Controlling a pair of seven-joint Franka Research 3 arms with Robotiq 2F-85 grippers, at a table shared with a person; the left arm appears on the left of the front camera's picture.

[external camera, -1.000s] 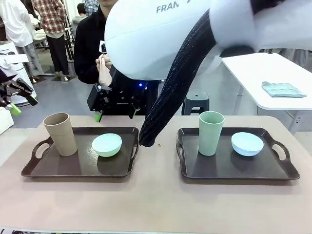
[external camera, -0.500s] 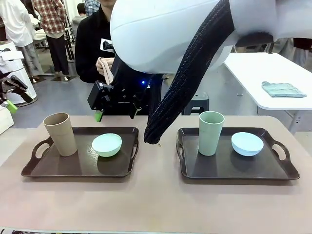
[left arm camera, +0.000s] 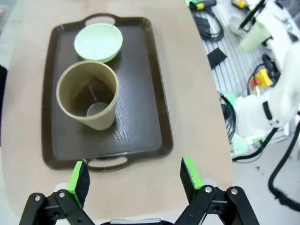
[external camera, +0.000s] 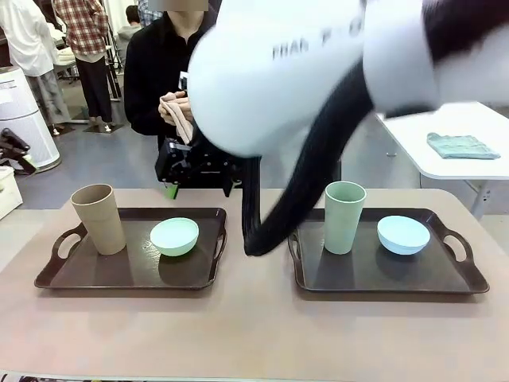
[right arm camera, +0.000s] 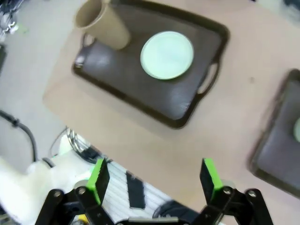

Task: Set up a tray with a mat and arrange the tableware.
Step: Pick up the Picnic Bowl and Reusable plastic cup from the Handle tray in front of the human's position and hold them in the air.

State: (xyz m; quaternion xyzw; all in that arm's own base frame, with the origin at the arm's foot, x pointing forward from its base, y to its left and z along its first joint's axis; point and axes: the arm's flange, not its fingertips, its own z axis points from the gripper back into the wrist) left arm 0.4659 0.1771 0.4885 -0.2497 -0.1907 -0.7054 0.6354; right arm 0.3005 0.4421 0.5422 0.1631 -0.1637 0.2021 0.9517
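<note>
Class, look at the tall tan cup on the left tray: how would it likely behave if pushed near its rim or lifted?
The tan cup is tall on a narrower base, so a push near the rim would probably tip it. It stands empty and looks thin-walled, so likely light.

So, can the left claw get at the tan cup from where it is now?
Probably yes. The left claw hangs open near the tray's end, the tan cup stands upright ahead of it, and nothing lies between them.

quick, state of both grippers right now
left gripper: open, holding nothing
right gripper: open, holding nothing
</note>
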